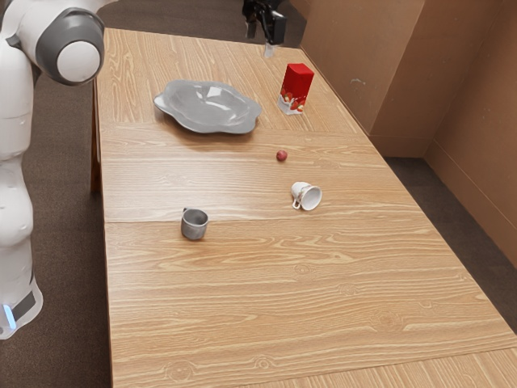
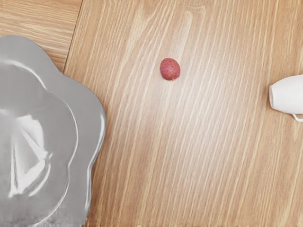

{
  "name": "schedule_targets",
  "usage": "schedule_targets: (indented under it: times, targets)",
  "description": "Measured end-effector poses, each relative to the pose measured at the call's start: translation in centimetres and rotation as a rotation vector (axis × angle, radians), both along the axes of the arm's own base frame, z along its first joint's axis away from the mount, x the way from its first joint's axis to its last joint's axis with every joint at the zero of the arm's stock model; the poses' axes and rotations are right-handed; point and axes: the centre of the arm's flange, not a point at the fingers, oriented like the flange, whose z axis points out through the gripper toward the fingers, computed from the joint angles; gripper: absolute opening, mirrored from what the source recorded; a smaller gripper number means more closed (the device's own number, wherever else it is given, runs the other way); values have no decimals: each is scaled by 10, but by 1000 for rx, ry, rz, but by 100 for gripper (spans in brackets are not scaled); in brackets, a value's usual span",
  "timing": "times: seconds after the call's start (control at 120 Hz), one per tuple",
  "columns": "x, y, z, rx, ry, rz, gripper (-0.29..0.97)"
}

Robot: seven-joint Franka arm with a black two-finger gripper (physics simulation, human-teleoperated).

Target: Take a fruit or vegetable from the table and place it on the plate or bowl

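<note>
We are holding the gripper (image 1: 265, 28) high over the table (image 1: 283, 283), in the approach step; we cannot tell whether it is open or closed. The fruit (image 1: 281, 155) (image 2: 170, 69) is lying between plate (image 1: 246, 121) (image 2: 92, 118) and cup (image 1: 306, 195) (image 2: 286, 93), touching neither. Judging the next move: descending straight onto it, centred, since something so small and round is likely rolling if nudged.

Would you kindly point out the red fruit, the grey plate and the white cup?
red fruit (image 2: 170, 69), wrist view, its middle.
grey plate (image 1: 208, 105), exterior view, its bare middle.
white cup (image 1: 304, 193), exterior view, its outer wall.
</note>
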Motion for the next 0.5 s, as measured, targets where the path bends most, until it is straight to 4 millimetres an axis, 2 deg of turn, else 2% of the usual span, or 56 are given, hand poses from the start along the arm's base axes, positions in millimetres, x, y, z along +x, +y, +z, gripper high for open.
schedule_targets:
  times: [0.142,0.317,0.333,0.35,0.375,0.392,0.408,0.433,0.458,0.475,0.5]
  targets:
    - [1,-6,-1,29,20,37,66]
    - [-8,13,0,-15,3,104,66]
    - [-11,10,14,0,-21,103,66]
    - [-17,-1,43,40,-73,92,66]
    - [-25,-27,82,90,-144,56,66]
    - [-28,-46,99,112,-178,26,66]
    - [-27,-62,107,125,-192,-2,66]
    - [-14,-77,96,127,-166,-32,66]
    - [1,-82,79,116,-135,-44,66]
    - [10,-77,64,99,-109,-38,65]
    - [24,-56,36,75,-59,-7,65]
